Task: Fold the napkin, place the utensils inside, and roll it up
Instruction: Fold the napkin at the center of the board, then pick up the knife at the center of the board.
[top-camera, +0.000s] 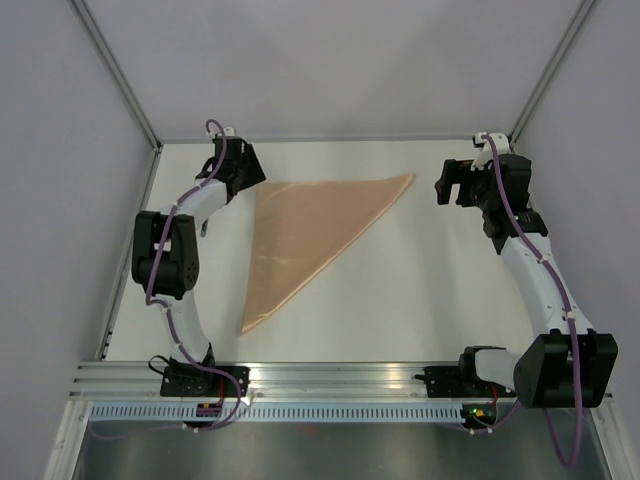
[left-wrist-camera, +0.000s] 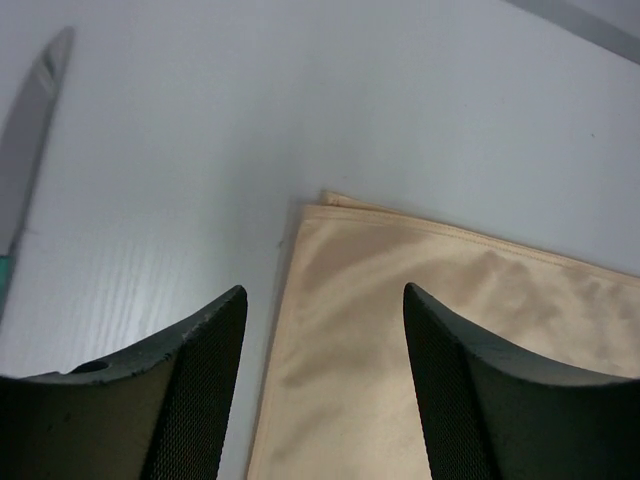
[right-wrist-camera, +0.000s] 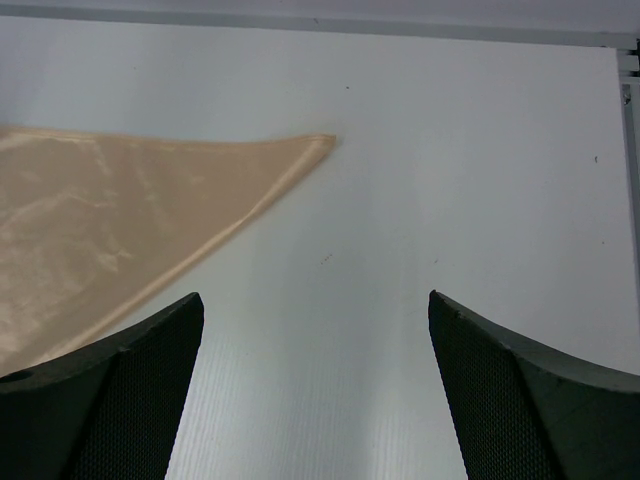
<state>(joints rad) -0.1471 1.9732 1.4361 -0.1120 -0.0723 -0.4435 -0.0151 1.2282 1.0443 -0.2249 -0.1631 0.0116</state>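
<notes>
Two arms, both reaching from the near rail to the far end of the table (top-camera: 400, 300).

1. Left arm: elbow raised at the left side, forearm angled inward. The left gripper (left-wrist-camera: 324, 289) hangs low over the napkin's far-left corner with its jaws apart and nothing between them.
2. Right arm: stretched along the right side. The right gripper (right-wrist-camera: 315, 296) has its jaws wide apart and empty over bare table, just to the right of the napkin's far-right tip.
3. Napkin (top-camera: 300, 230): folded into a flat triangle. Its far edge runs along the table's far border, and its long slanted edge descends to a point near the left arm's base. Open tabletop lies between that edge and the right arm.
4. Knife (left-wrist-camera: 35, 130): lies on the table left of the napkin, apart from it.
</notes>
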